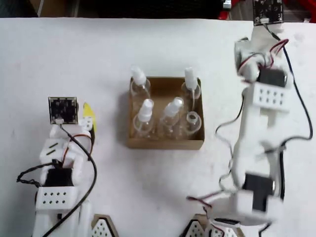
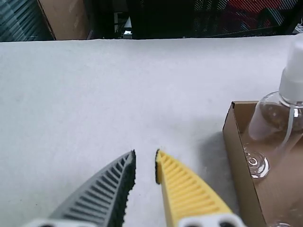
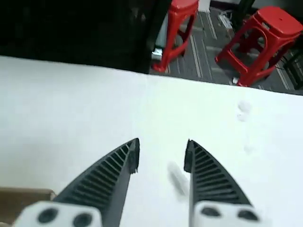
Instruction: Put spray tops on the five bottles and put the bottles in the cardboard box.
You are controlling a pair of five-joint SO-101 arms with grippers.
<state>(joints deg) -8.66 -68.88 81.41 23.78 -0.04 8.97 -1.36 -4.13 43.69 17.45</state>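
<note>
A shallow brown cardboard box (image 1: 165, 143) sits in the middle of the white table (image 1: 74, 54), and all five clear plastic bottles stand inside it. Four of them carry white spray tops: the far-left bottle (image 1: 139, 89), the far-right bottle (image 1: 190, 90), the near-left bottle (image 1: 144, 122) and the near-middle bottle (image 1: 170, 120). The near-right bottle (image 1: 192, 121) seems to have a bare open neck with no top, though the overhead view is soft there. The left gripper (image 2: 145, 165) is low over the table just left of the box. Its grey finger (image 2: 111, 189) and yellow finger (image 2: 182, 189) are only slightly apart at the tips and hold nothing. The left wall of the box and one topped bottle stand close on its right. The right arm (image 1: 261, 113) stretches along the right side of the table toward the far edge. The right gripper (image 3: 162, 155) is over a small whitish piece on the table, its two dark fingers (image 3: 111, 172) clearly spread and empty. Two red plastic stools (image 3: 265, 38) stand on the floor beyond the far edge.
</note>
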